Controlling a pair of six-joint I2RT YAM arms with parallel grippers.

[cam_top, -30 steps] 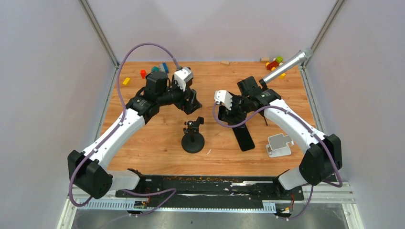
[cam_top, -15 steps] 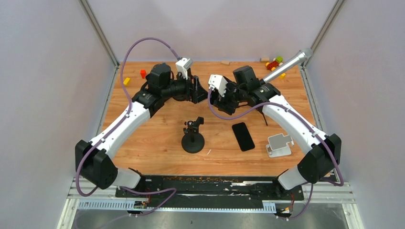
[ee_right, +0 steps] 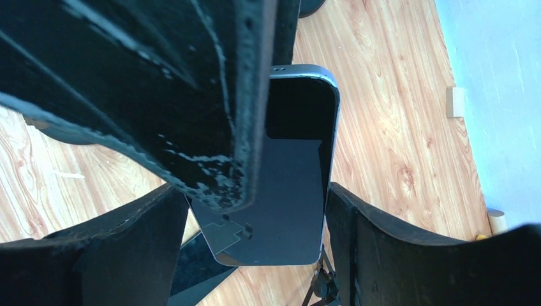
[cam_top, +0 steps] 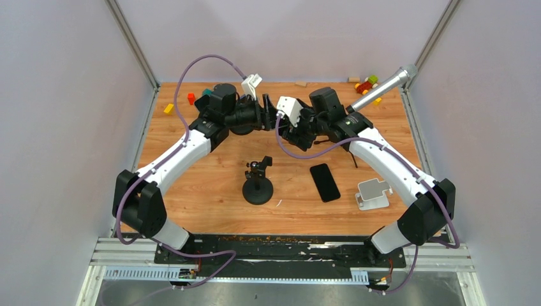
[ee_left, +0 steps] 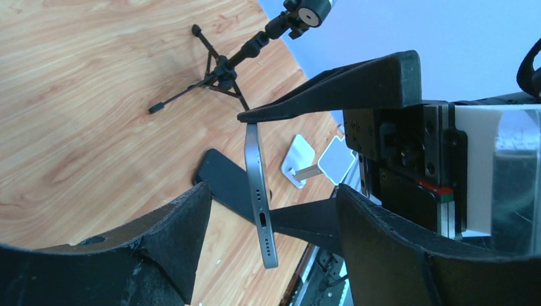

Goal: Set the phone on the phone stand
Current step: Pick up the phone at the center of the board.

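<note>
A grey-edged phone (ee_left: 258, 185) with a dark screen (ee_right: 300, 178) hangs in the air at the back centre of the table. My right gripper (ee_right: 255, 191) is shut on it across its width. My left gripper (ee_left: 271, 194) faces the right one (cam_top: 282, 124) nose to nose. It is open, with a jaw on each side of the phone's thin edge and a gap on both sides. From above, the phone is hidden between my left gripper (cam_top: 269, 118) and the right one. The white phone stand (cam_top: 373, 194) sits on the table at the near right.
A second black phone (cam_top: 325, 182) lies flat on the table left of the white stand. A black round-based clamp mount (cam_top: 258, 185) stands near the centre. A microphone (cam_top: 383, 86) on a small tripod (ee_left: 217, 70) leans at the back right. Toy blocks (cam_top: 367, 83) lie along the back edge.
Both arms have risen and swung to the back centre until their grippers meet. The right gripper carried the phone up. The left jaws have narrowed a little around it.
</note>
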